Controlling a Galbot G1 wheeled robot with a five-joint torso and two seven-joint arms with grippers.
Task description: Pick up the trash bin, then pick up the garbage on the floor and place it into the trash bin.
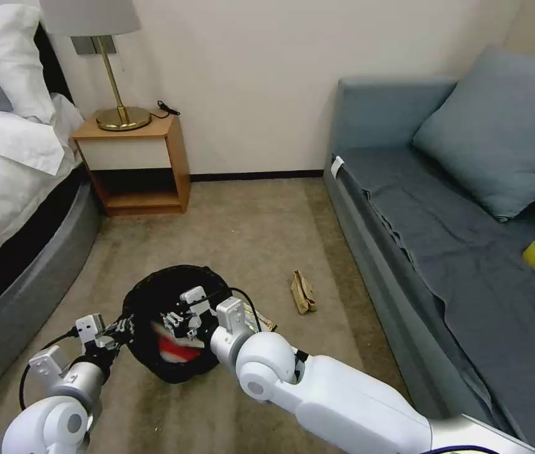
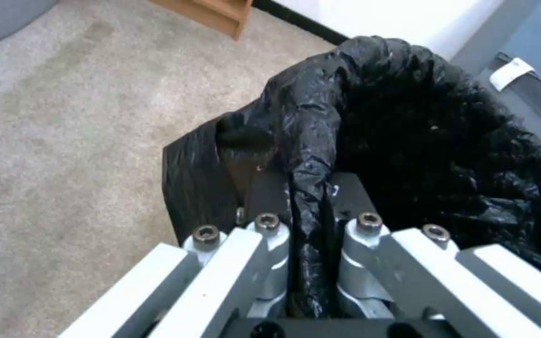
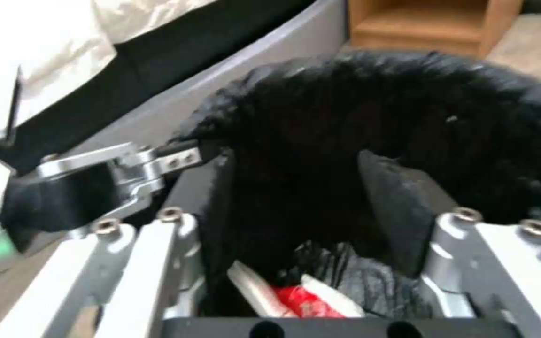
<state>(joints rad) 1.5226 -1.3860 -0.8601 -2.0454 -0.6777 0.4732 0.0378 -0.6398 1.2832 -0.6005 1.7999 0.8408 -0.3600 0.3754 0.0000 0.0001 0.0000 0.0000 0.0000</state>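
1. My left gripper [image 2: 308, 206] is pinched tight on a fold of crinkled black plastic at the rim of the trash bin [image 1: 154, 296], the glossy bag bunched between my dark pads.
2. My right gripper [image 1: 182, 318] hangs over the bin's round mouth with its fingers spread wide, and a crumpled red-white wrapper [image 3: 305, 298] lies below them inside the bag (whether a pad touches it I cannot tell).
3. The bin sits low over the short beige carpet [image 1: 248, 221], between the bed's padded grey base [image 1: 28, 277] and the sofa [image 1: 406, 208].
4. A folded brown paper piece [image 1: 302, 292] lies flat on the carpet, well apart from the bin and near the sofa's front edge.
5. Open carpet runs ahead to the wooden nightstand [image 1: 138, 164]
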